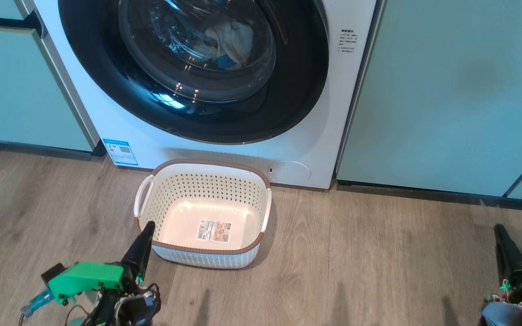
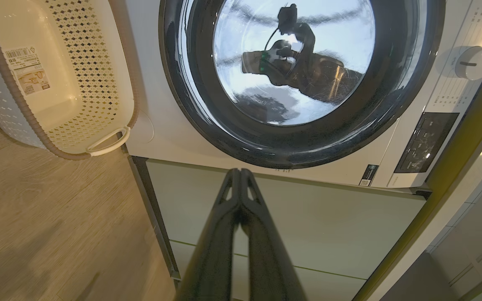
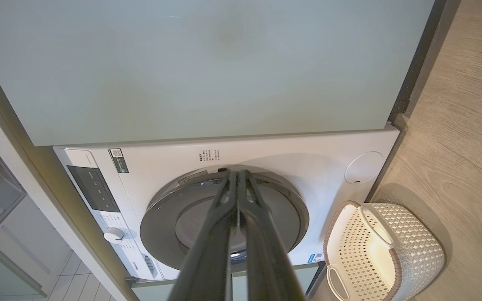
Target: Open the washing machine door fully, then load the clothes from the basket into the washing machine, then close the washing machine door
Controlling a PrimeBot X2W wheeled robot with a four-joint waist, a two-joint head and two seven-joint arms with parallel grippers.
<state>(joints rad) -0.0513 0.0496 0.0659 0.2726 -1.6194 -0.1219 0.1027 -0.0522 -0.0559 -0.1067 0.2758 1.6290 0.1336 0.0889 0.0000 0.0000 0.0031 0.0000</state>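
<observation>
The washing machine [image 1: 315, 136] stands straight ahead with the washing machine door [image 1: 288, 90] shut flush against its front. Through the glass I see the clothes [image 1: 229, 43], pale fabric with a blue patch, lying in the drum. The basket [image 1: 206, 181] sits on the floor in front of the machine with just a sticker inside. My left gripper [image 1: 147, 226] is shut with nothing in it, tips near the basket's near left corner. My right gripper [image 1: 499, 228] is shut on nothing, low at the right over bare floor. The wrist views show the door [image 2: 299, 142] [image 3: 174, 209] and the basket [image 2: 98, 83] [image 3: 416, 251] beyond the closed fingers.
Pale green cabinets [image 1: 447, 90] [image 1: 12, 90] flank the machine on both sides. Wooden floor [image 1: 379, 253] spreads right of the basket. A white knob [image 2: 473, 62] and a dark control panel [image 2: 427, 142] sit on the machine's top strip.
</observation>
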